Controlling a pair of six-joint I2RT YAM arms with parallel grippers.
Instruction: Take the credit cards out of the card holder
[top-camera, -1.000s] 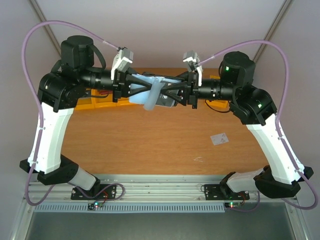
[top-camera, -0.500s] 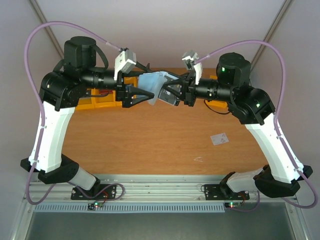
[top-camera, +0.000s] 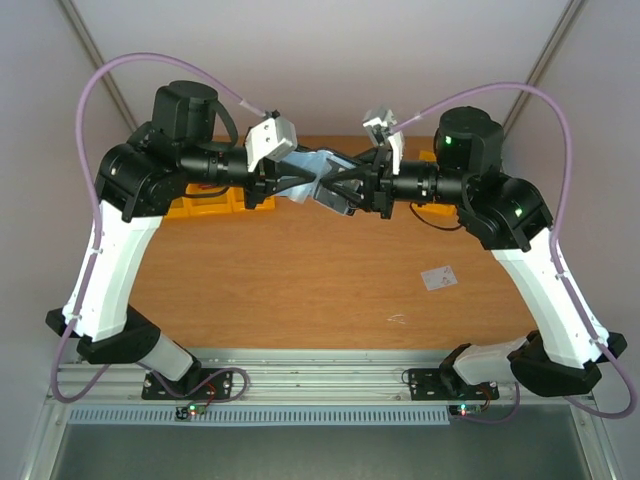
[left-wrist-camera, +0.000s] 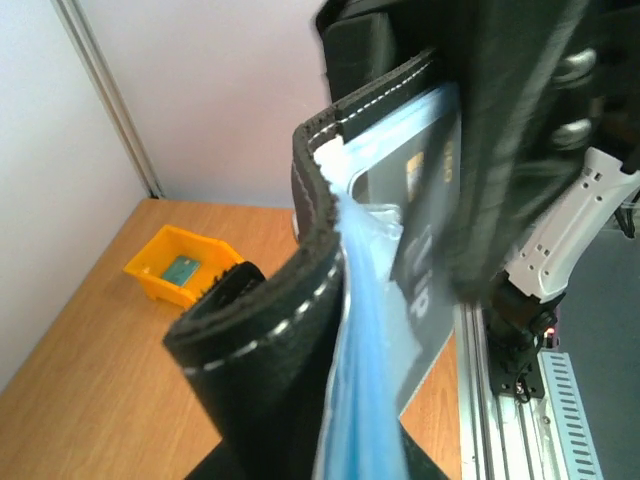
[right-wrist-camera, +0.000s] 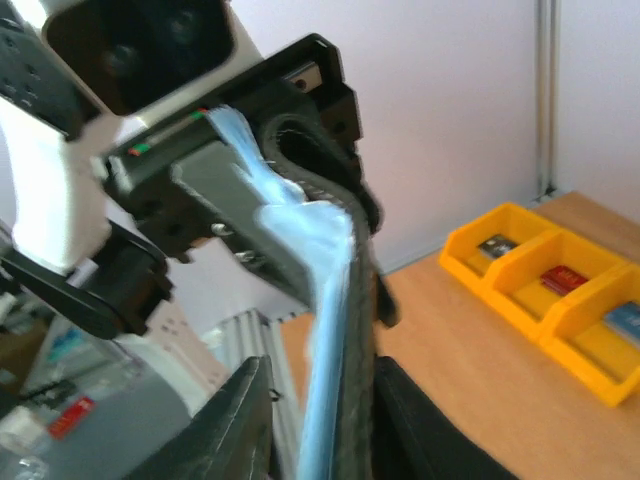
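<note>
Inspection record, both arms raised over the table

1. Left arm and right arm: each reaches inward, wrists level, and the two meet nose to nose above the far half of the table.

2. Yellow bins: a divided row on the table beneath and behind the left gripper, well apart from it. In the right wrist view the bins hold small items, one dark, one red, one blue, each in its own compartment.

3. Card holder: held in the air between the two grippers, clear of the table, folded partly open. Black outer face with pale stitching, light blue lining inside. A grey panel with faint lettering shows behind a clear pocket; whether this is a card cannot be told.

4. Left gripper: fingers drawn close together on the holder's left end, clamping it.

5. Right gripper: fingers stand either side of the holder's edge and are not closed on it.

6. Whitish card: flat on the table, below and on the near side of the right gripper, well apart from it and from the holder
</note>
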